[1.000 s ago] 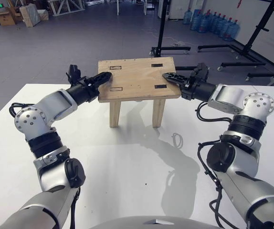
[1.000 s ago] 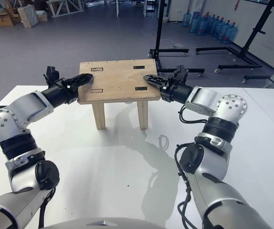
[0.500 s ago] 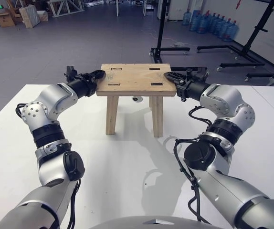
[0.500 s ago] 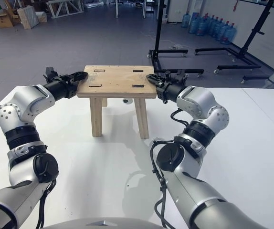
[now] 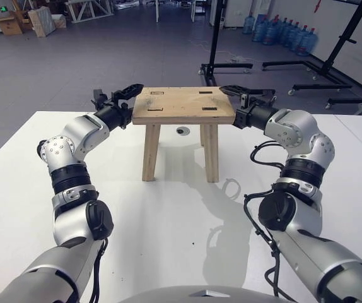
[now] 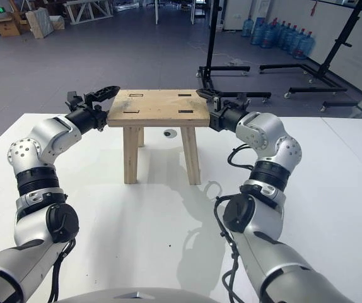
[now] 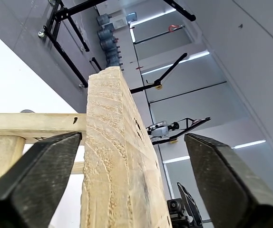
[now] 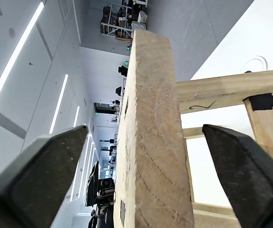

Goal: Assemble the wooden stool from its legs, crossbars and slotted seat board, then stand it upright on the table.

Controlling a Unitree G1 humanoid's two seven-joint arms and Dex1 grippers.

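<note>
The stool [image 5: 182, 107], tipped a moment ago, is now set straight on its legs on the table [image 5: 168, 221] in the upper middle, and the left claw [image 5: 132, 101] and right claw [image 5: 230, 104] are opened wide beside it, so the job looks done.

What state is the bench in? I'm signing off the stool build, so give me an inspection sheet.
Surface: white table.
Job's things: wooden stool assembled, standing upright on the table.
Clutter: small ring behind the stool.
Grippers: left gripper and right gripper open, each straddling one end of the stool's seat.
Cables: none lying beside the stool.
Surroundings: black stands and water bottles on the floor behind.
</note>
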